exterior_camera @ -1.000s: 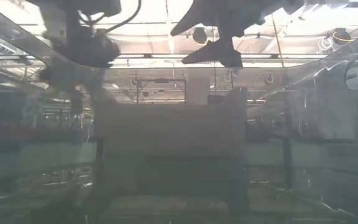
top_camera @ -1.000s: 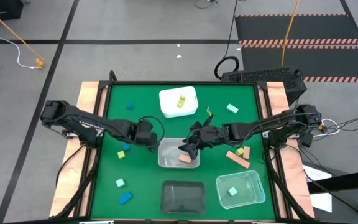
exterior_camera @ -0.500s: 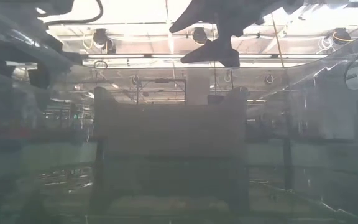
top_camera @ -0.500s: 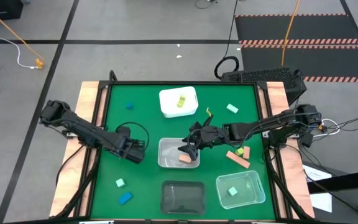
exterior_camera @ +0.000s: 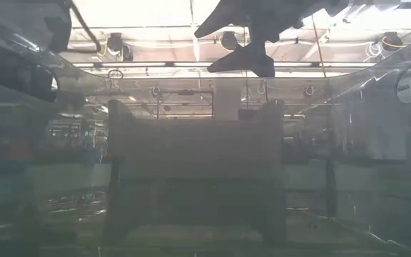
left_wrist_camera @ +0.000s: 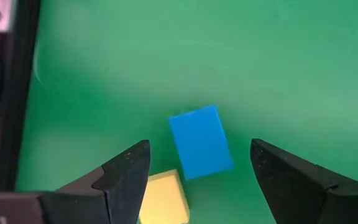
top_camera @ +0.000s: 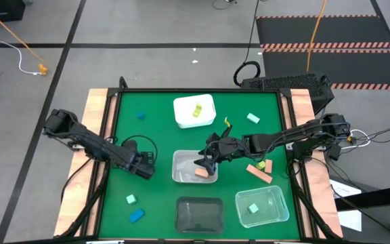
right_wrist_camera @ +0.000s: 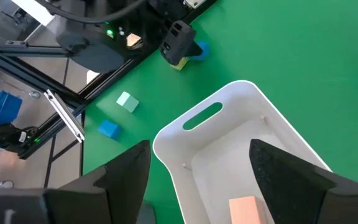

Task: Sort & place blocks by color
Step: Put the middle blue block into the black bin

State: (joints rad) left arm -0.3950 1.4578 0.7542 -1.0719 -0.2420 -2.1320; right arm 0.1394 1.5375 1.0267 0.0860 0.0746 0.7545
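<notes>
My left hand (left_wrist_camera: 199, 168) hung low over the green table (top_camera: 161, 129) with its fingers apart and nothing between them, set that way because a blue block (left_wrist_camera: 201, 142) lay on the cloth right in the gap, ready to be straddled. A yellow block (left_wrist_camera: 163, 198) sat touching that blue one, close by one finger, so I judged the closing would have to be clean or I would nudge both. In the overhead view this hand stood at about nine o'clock from the table's centre. My right hand (top_camera: 207, 161), also spread and empty, hovered over the middle tub (top_camera: 179, 163), where a salmon block (top_camera: 202, 173) already lay; that hand belonged there because this tub took the salmon pieces. Outward from it, two more salmon blocks (top_camera: 258, 171) waited at roughly three o'clock, still on the cloth. The white tub (top_camera: 206, 120) at twelve o'clock held a yellow-green block (top_camera: 197, 110), and the clear tub (top_camera: 276, 210) at five o'clock held a mint block (top_camera: 252, 209). The dark tub (top_camera: 198, 215) at six o'clock looked empty, which I took to be for blue. Loose mint and blue pieces remained toward seven, eleven and one o'clock, so the sorting was far from finished.
</notes>
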